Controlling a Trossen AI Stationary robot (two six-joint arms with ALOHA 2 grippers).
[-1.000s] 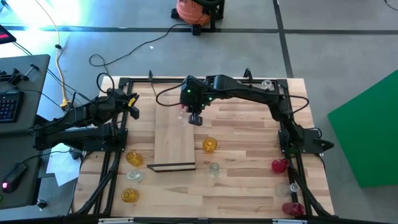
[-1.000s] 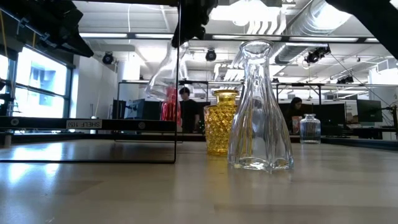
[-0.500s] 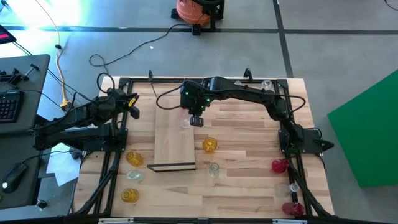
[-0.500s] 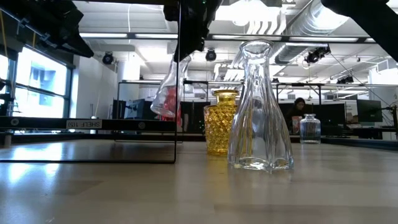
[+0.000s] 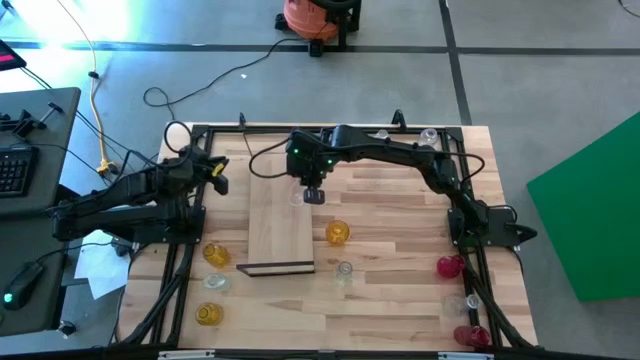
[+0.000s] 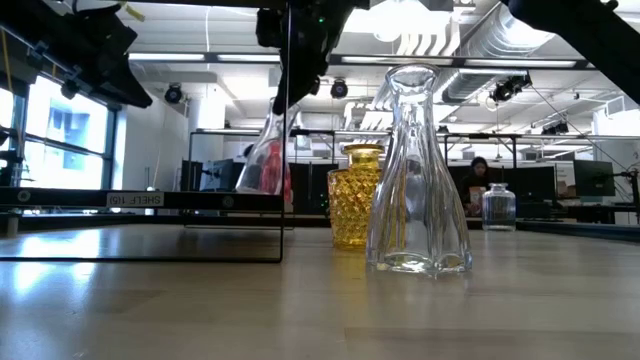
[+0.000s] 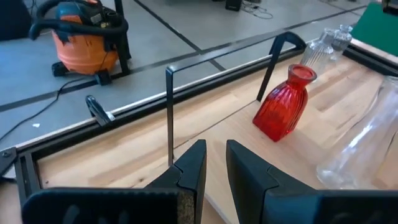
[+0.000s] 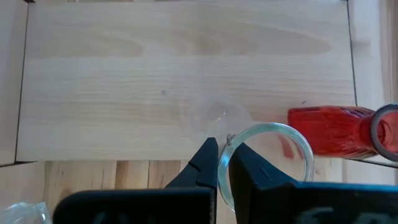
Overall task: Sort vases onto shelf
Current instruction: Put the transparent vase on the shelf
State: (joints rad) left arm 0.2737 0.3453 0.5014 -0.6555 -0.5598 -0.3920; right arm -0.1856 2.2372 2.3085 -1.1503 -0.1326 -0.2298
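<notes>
Right gripper [image 8: 224, 163] pinched shut on clear vase [image 8: 268, 155] rim, vase hung tilted over shelf [image 8: 186, 74] far end beside red vase [image 8: 333, 138]; left gripper [image 7: 214, 171] slightly parted, nothing held

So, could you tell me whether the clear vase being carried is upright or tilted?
Tilted: the clear vase leans, neck uppermost, above the board.

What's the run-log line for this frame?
right gripper: shut on clear vase rim, over shelf | left gripper: idle, table's left edge | red vase: on shelf
</notes>
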